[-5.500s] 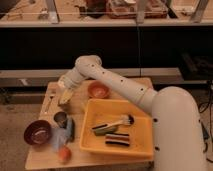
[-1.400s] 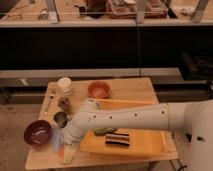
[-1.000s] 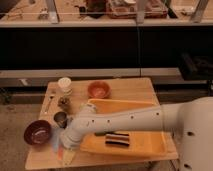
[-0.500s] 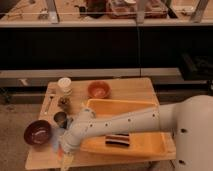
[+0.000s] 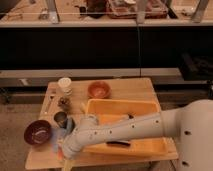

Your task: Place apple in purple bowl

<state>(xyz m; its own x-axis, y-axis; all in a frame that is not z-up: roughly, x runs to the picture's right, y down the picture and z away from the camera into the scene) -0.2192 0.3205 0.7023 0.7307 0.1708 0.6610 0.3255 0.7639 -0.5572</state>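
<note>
The purple bowl [image 5: 37, 134] stands at the table's front left, dark maroon with a glossy inside, and it holds nothing I can see. My gripper [image 5: 65, 154] is low at the table's front edge, just right of the bowl, at the end of the pale arm [image 5: 120, 132] that reaches in from the right. The apple is hidden: the gripper and wrist cover the spot where it lay. Only a faint orange tint shows under the gripper.
A yellow tray [image 5: 150, 107] with dark utensils fills the right half of the wooden table [image 5: 125, 87]. An orange bowl [image 5: 98, 90] and a white cup [image 5: 64, 85] stand at the back. A small dark metal cup [image 5: 60, 119] and something blue [image 5: 56, 142] sit beside the gripper.
The arm has slid forward and down toward the table's front edge. The gripper now sits lower over the spot where the apple lay. The bowls and the tray have not moved.
</note>
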